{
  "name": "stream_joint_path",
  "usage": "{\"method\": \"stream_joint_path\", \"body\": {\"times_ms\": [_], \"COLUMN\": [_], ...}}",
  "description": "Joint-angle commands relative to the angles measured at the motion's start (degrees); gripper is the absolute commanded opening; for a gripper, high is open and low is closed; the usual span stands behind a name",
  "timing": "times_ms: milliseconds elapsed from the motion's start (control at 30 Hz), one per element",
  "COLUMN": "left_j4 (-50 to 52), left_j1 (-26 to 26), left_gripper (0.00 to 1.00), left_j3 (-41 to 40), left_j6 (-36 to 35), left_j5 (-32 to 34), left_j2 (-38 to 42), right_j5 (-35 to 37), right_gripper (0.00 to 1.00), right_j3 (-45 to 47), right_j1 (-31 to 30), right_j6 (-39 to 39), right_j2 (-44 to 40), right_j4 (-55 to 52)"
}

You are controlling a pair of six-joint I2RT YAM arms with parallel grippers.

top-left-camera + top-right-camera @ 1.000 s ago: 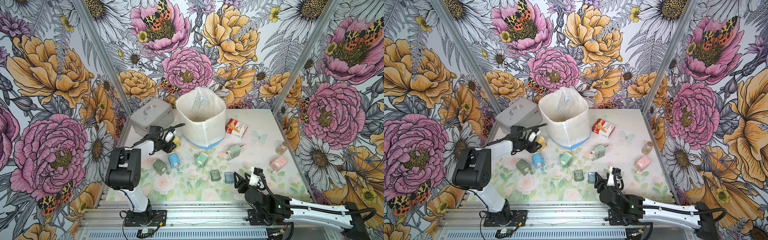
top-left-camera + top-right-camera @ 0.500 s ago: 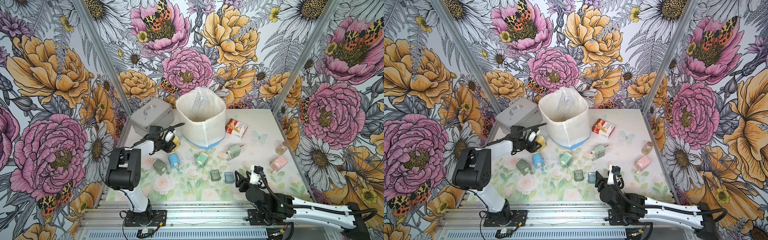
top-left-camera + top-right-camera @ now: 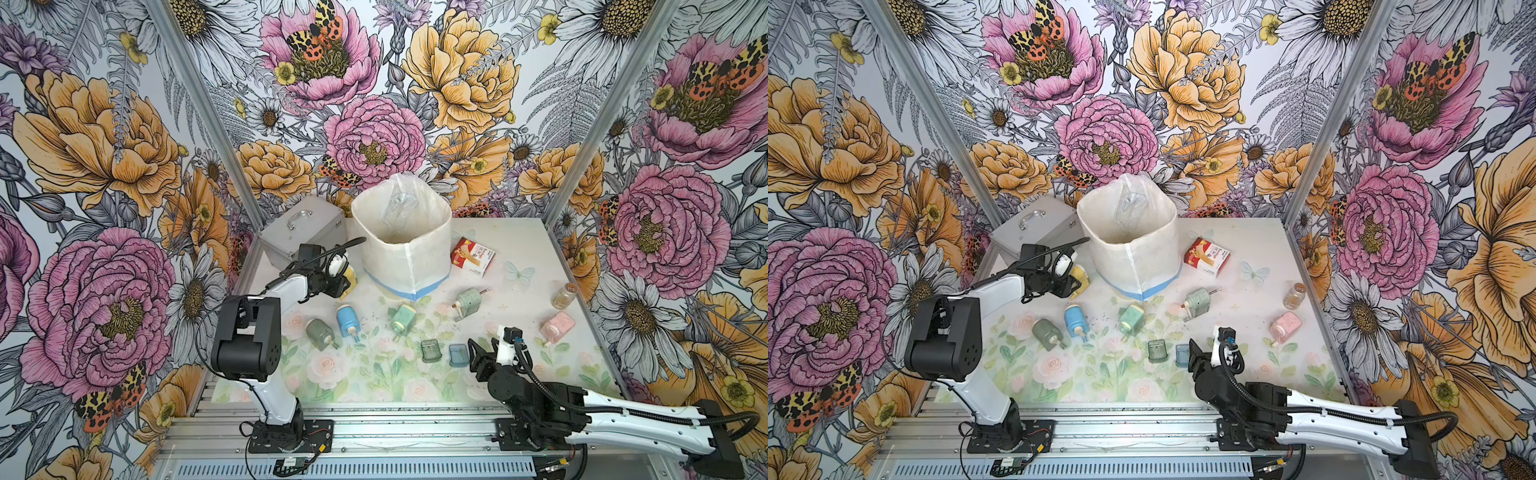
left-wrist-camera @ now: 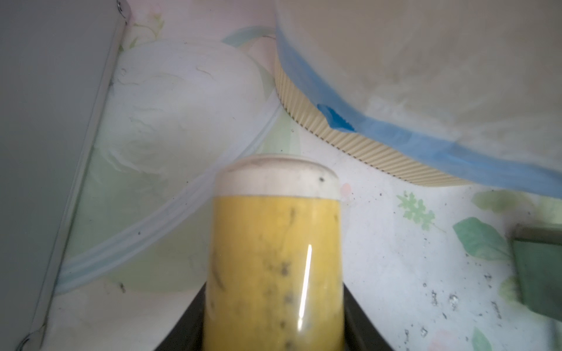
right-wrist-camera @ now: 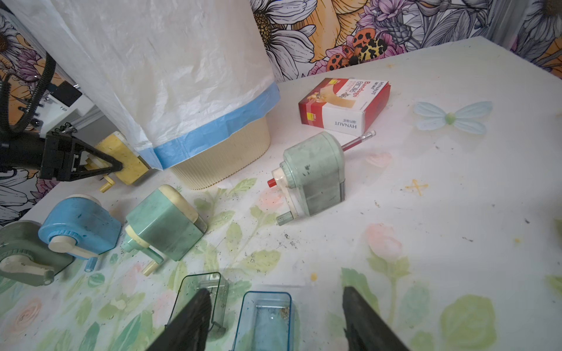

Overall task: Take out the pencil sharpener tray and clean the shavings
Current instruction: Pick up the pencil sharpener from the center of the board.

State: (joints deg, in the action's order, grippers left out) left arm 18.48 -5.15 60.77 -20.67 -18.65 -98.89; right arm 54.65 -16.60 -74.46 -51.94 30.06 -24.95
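My left gripper [image 3: 337,286] [image 3: 1066,286] [image 4: 273,287] is shut on a yellow pencil sharpener [image 3: 350,277] [image 3: 1080,279] [image 4: 273,243] [image 5: 123,156] lying beside the lined bin [image 3: 401,249] [image 5: 170,76]. Its tray is hidden from view. Near the table's front, my right gripper [image 3: 483,351] [image 3: 1202,353] [image 5: 275,293] stands open and holds nothing. A clear blue tray [image 3: 458,354] [image 3: 1182,354] [image 5: 264,322] lies below its fingers, and a green-tinted tray [image 3: 430,350] [image 5: 213,281] lies beside it. Shavings [image 5: 284,314] sit in the blue tray, and dark shavings [image 5: 252,258] [image 4: 435,297] dot the mat.
Blue [image 3: 347,320], dark green [image 3: 320,334], mint [image 3: 402,318], pale green [image 3: 467,301] and pink [image 3: 557,326] sharpeners lie about the mat. A grey case [image 3: 303,230] stands at the back left. A red box [image 3: 472,255] and a small jar [image 3: 564,296] lie to the right.
My right gripper has shifted slightly beside the blue tray and its jaws have narrowed a little. The left arm and the yellow sharpener have moved slightly.
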Motion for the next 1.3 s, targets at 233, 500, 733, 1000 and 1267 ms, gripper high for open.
{"method": "stream_joint_path", "body": {"times_ms": [233,500,733,1000,1267], "left_j4": [9.74,16.07,16.50,18.12,21.08], "left_j1": [-1.13,-3.90,-4.83,-4.71,-4.70], "left_gripper": [0.11,0.10,0.05,0.00,0.00], "left_j3": [7.08,9.63,9.47,11.18,9.87], "left_j6": [4.44,4.76,6.37,7.76,9.85], "left_j5": [4.19,6.69,5.87,3.03,-3.03], "left_j2": [7.89,11.38,13.64,14.50,21.46], "right_j5": [2.13,-4.03,-19.85,-39.08,-59.40], "right_gripper": [0.70,0.71,0.72,0.73,0.74], "right_j3": [-8.39,-16.54,-27.48,-39.68,-40.78], "right_j1": [1.84,10.69,22.32,30.95,38.09], "right_j6": [8.09,16.20,25.18,32.57,36.17], "right_j2": [4.42,10.94,21.68,33.10,36.24], "right_j4": [-0.24,-0.27,-0.06,-0.06,2.27]}}
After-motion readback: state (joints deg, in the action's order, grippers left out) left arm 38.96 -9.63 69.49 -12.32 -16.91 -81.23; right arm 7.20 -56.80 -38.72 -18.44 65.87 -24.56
